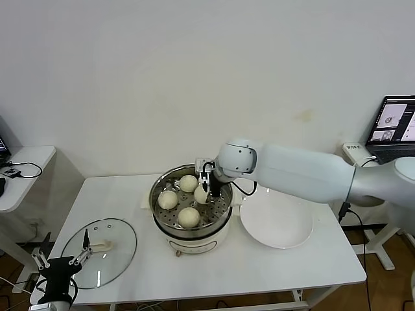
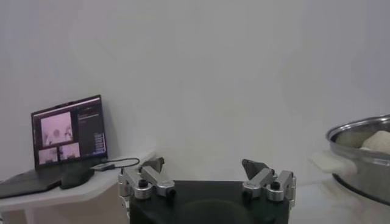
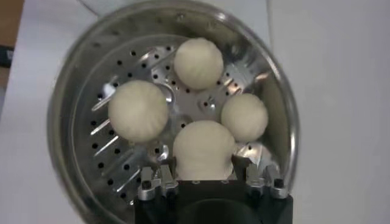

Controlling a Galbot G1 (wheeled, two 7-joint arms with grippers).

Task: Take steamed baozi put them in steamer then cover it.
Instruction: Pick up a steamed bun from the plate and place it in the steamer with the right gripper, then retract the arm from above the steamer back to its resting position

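The steamer (image 1: 192,228) stands mid-table with four baozi on its perforated tray (image 3: 122,158). Three lie loose (image 3: 138,111) (image 3: 198,63) (image 3: 244,117). My right gripper (image 1: 207,188) reaches down into the pot. Its fingers (image 3: 242,165) press both sides of the fourth baozi (image 3: 203,148), low over the tray on the pot's right side (image 1: 200,194). The cover (image 1: 98,251) lies flat on the table's front left, handle up. My left gripper (image 1: 61,264) waits open and empty just in front of the cover, and also shows in its wrist view (image 2: 207,167).
An empty white plate (image 1: 277,223) lies right of the steamer. The steamer's rim (image 2: 359,158) shows far off in the left wrist view. A side table with a laptop (image 2: 68,131) stands to the left, and another laptop (image 1: 394,127) at far right.
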